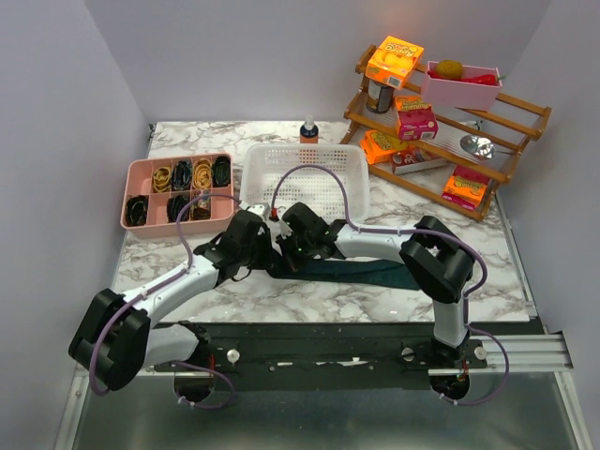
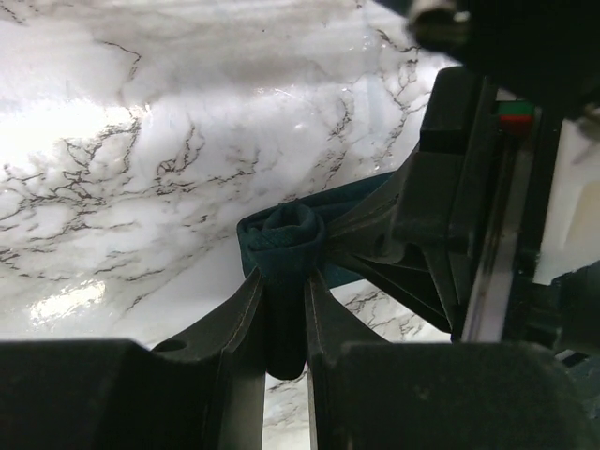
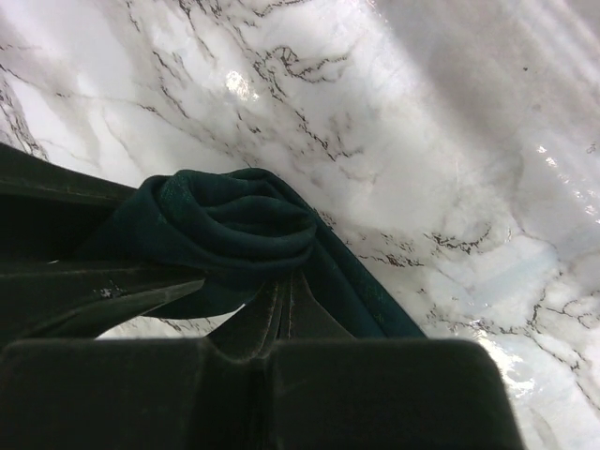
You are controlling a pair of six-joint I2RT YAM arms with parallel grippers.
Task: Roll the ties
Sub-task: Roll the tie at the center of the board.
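Found the tie (image 1: pixel 375 274) on the marble surface (image 1: pixel 328 302), in front of the white basket (image 1: pixel 309 155) and between the two arms: a dark teal strip stretched flat toward the right arm, with its left end wound into a small tight roll (image 3: pixel 234 220). Saw both end effectors meeting at that roll, just beside each other.

Left end effector (image 2: pixel 284 278): partly closed, pinching the tie just below the roll, with dark cloth filling the gap between the two fingers.

Right end effector (image 3: pixel 286 298): pressed together with no gap, tips tucked under the coil. Could not tell whether any cloth was caught between them.

From the right wrist, made out the roll as a spiral of overlapping layers, the loose length trailing to the lower right across the marble.

Noted, left of the basket, a pink divided tray (image 1: pixel 178 159) holding several rolled items, dark and tan. Noted also, at the far right corner, a tiered wooden rack (image 1: pixel 520 117) carrying orange boxes (image 1: pixel 394 58) and a pink bin (image 1: pixel 459 89).
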